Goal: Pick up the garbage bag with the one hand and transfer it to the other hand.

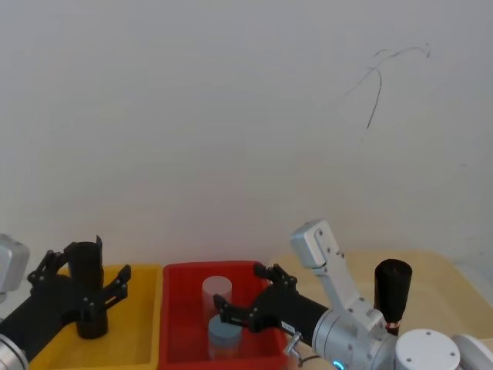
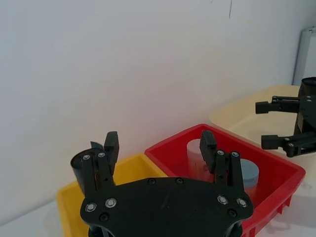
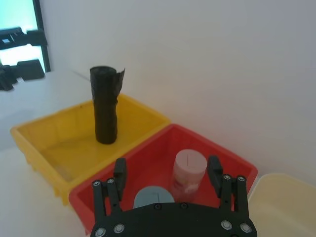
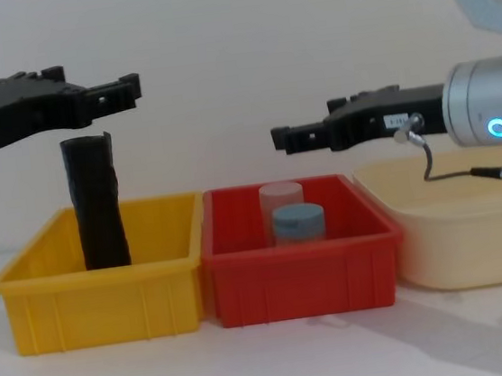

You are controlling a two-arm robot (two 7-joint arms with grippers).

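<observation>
Standing upright at the robot's left, the garbage bag (image 1: 393, 287) rises from the yellow bin, close to the left gripper and well apart from the right one. The left gripper (image 4: 129, 88) hangs over the yellow bin (image 4: 101, 300) at the left end of the row, level and pointing toward the middle. Its fingers (image 2: 111, 143) are spread wide. Seen from the chest, it sits a little higher than the ragged top of the bag's black roll (image 4: 99, 205), which stands upright in that bin toward its left side. From the head view the spread fingers appear to flank this roll. The right gripper (image 4: 283, 137), with a white sticker on its body and a blue ring light on the wrist, reaches in from the right and hovers above the red bin (image 4: 302, 277) in the middle. Its fingers (image 3: 120, 170) are also spread apart and hold nothing. Below them in the red bin stand a pale pink cylinder (image 4: 281, 194) and, just in front of it, a shorter grey-blue cylinder (image 4: 298, 222). All three containers sit side by side on the white counter (image 4: 252, 360).
</observation>
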